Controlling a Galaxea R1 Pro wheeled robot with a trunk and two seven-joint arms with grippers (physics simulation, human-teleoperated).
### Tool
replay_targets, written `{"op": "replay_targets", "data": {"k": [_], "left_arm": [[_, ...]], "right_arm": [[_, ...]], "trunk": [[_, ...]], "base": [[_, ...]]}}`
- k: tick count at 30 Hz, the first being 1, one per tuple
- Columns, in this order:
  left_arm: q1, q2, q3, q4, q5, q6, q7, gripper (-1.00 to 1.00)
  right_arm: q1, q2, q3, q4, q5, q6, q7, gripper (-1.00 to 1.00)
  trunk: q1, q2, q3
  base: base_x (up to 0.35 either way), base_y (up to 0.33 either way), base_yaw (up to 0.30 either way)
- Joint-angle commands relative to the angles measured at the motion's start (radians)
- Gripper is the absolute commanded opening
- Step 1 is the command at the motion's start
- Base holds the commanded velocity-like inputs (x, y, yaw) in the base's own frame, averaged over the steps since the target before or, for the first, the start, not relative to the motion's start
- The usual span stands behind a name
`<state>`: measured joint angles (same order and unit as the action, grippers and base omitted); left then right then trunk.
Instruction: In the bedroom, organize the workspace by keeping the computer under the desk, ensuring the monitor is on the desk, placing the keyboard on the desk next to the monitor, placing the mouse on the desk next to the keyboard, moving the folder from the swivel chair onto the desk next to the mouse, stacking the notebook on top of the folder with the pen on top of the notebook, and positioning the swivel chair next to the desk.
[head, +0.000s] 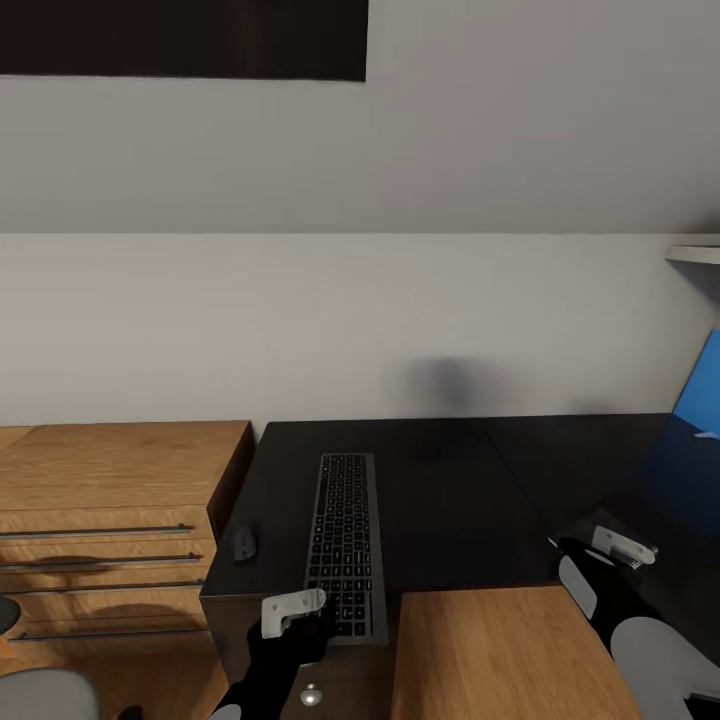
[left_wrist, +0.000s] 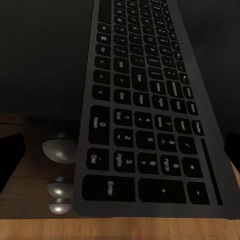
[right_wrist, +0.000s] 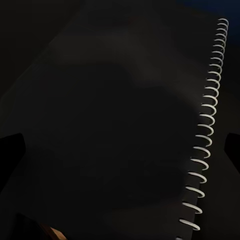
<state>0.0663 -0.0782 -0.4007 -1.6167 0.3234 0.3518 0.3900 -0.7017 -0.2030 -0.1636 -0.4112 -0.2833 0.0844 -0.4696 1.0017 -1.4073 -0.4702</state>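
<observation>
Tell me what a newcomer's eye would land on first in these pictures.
The long keyboard lies lengthwise on the black desk, its near end jutting over the front edge, where the left pincer sits beside it. A small black mouse lies to its left, near the oak drawer unit. The right wrist view looks closely onto a dark notebook with a white spiral binding.

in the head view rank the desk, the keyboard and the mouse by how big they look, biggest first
1. Desk, its black top spanning from the drawer unit to the picture's right edge.
2. Keyboard, long and slim.
3. Mouse, plainly the smallest, lying left of the keyboard.
</observation>
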Motion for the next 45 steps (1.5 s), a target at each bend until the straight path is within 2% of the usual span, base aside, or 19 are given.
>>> {"op": "replay_targets", "data": {"k": [1,7,31,39,45], "left_arm": [[0.0,0.0,-0.001,-0.002,0.009,0.003,0.007,1.0],[0.0,0.0,-0.001,-0.002,0.009,0.004,0.007,1.0],[0.0,0.0,-0.001,0.0,0.009,0.004,0.007,1.0],[0.0,0.0,-0.001,0.0,0.009,0.004,0.007,1.0],[0.0,0.0,-0.001,0.0,0.009,0.004,0.007,1.0]], "right_arm": [[0.001,0.0,0.001,0.012,-0.02,0.005,-0.002,1.0],[0.001,0.001,0.001,0.011,-0.02,0.0,-0.001,1.0],[0.001,0.002,0.001,0.01,-0.019,-0.015,-0.003,1.0],[0.001,0.002,0.001,0.008,-0.019,-0.029,-0.003,1.0],[0.001,0.005,0.002,-0.078,-0.019,-0.032,-0.004,1.0]], "trunk": [[0.0,0.0,-0.001],[0.0,0.0,-0.001],[-0.092,0.168,0.074],[-0.092,0.168,0.074],[-0.092,0.168,0.074]], "base": [[0.0,0.0,0.0],[0.0,0.0,0.0],[0.0,0.0,0.0],[0.0,0.0,0.0],[0.0,0.0,0.0]]}}
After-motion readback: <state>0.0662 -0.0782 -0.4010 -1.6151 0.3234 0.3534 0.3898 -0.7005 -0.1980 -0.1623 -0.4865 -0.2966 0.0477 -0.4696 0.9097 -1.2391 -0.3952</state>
